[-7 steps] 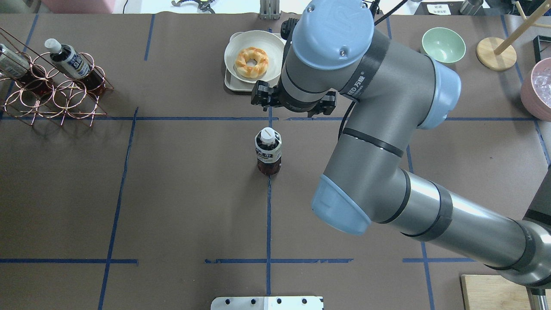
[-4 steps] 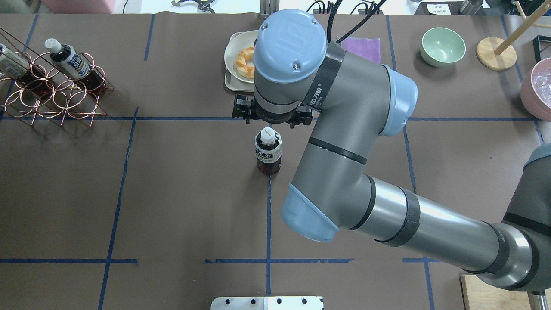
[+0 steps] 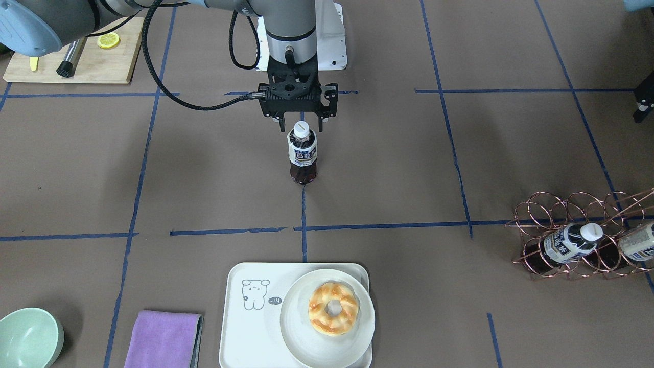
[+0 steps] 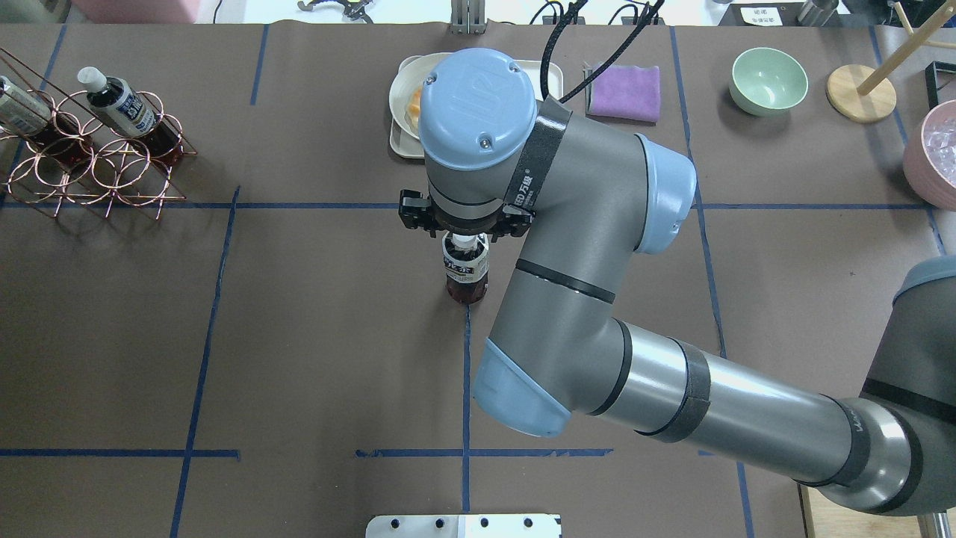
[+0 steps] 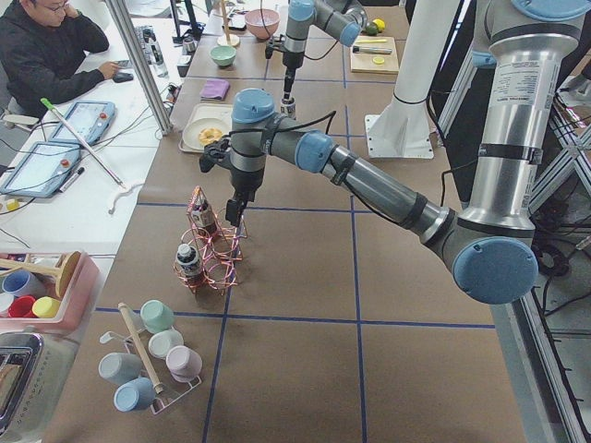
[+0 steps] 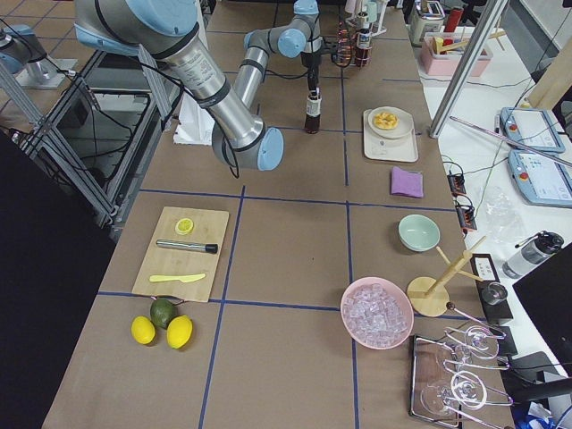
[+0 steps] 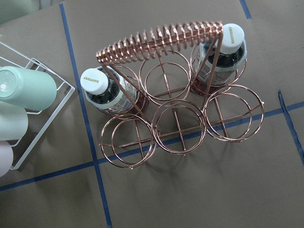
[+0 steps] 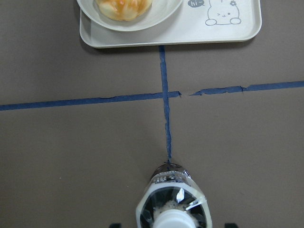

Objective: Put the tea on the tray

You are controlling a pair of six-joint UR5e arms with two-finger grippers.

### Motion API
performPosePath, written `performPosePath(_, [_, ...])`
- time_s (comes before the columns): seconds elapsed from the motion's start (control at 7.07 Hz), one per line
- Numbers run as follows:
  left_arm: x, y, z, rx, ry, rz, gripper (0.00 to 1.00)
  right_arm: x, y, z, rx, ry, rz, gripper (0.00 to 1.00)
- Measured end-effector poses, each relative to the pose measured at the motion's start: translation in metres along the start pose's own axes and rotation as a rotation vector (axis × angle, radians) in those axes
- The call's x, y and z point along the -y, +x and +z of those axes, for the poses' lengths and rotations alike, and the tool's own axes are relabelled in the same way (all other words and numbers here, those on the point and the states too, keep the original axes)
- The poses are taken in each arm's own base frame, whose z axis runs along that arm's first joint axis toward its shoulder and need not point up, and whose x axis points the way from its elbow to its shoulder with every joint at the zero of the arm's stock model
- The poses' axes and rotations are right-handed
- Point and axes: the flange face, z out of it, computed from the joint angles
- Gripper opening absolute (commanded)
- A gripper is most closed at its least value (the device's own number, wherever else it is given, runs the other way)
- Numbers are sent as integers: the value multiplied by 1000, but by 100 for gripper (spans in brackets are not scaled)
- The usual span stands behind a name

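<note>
I am watching the right arm (image 4: 597, 224) reaching over the surface (image 3: 153, 168), wrist pointing straight down, the right tool (image 3: 301, 122) hanging open and empty astride the cap (image 3: 301, 129) of the tea (image 3: 302, 156). The tea is standing upright, well apart from the tray (image 3: 245, 332), where a plate (image 3: 295, 335) of pastry (image 3: 333, 309) is sitting.

You can read "SUNTORY" on both white bottle caps (image 7: 91, 79) in the copper wire rack (image 7: 176, 124) under the left wrist. Ahead of the right gripper (image 3: 302, 125), the tray (image 8: 237, 35) has a speech bubble (image 8: 195, 3) saying "hi~".
</note>
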Motion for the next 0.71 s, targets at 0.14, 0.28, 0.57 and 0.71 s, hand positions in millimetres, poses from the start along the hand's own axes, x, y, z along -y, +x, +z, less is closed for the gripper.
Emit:
performPosePath(0.14, [0, 0, 0, 0, 0, 0, 100, -1, 0, 2, -4, -3, -2, 60])
performPosePath(0.28, [0, -1, 0, 1, 1, -1, 100, -1, 0, 4, -8, -5, -5, 59])
performPosePath(0.57, [0, -2, 1, 2, -1, -4, 100, 0, 0, 7, -15, -6, -11, 55])
performPosePath(0.71, [0, -3, 2, 2, -3, -6, 100, 0, 0, 9, -18, -7, -12, 43])
